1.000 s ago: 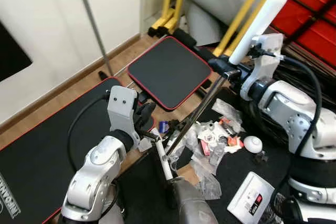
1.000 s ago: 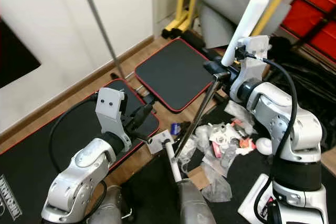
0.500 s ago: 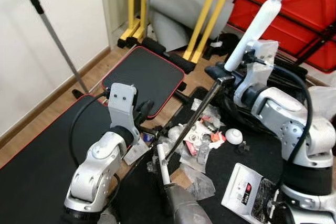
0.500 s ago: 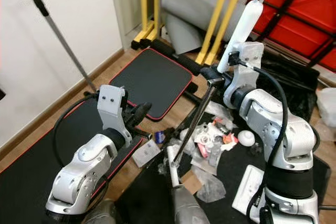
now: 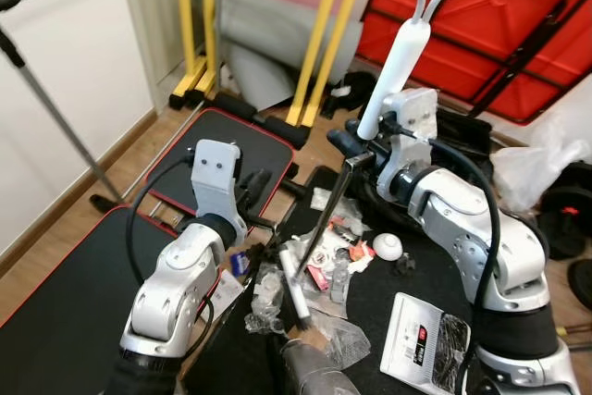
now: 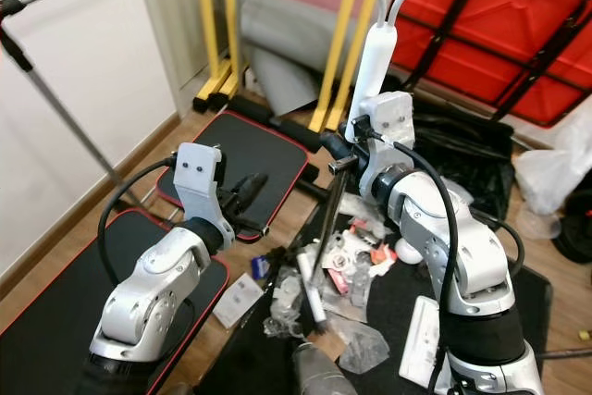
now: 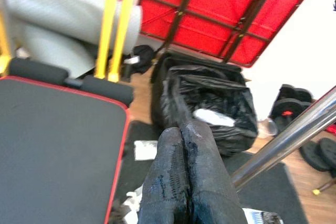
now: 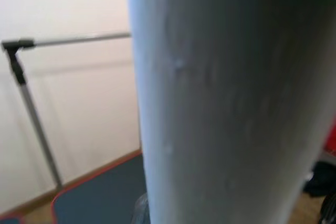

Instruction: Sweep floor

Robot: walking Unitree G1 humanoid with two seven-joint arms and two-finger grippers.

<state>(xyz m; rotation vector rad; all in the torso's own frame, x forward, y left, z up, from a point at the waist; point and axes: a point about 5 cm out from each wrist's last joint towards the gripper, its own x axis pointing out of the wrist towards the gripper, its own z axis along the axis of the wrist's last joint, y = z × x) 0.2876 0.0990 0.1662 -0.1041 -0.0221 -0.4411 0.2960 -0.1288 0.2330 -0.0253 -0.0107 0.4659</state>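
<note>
The right end effector [image 5: 350,142] is clamped round a broom handle [image 5: 392,67], whose metal shaft [image 5: 326,219] slants down to a heap of litter [image 5: 319,261] on the dark floor mat [image 5: 412,275]. The left end effector [image 7: 184,174] hangs over a red-edged black pad [image 5: 217,150] beside the litter, its fingers [image 7: 170,171] pressed together on nothing. A black rubbish bag [image 7: 210,100] sits beyond.
</note>
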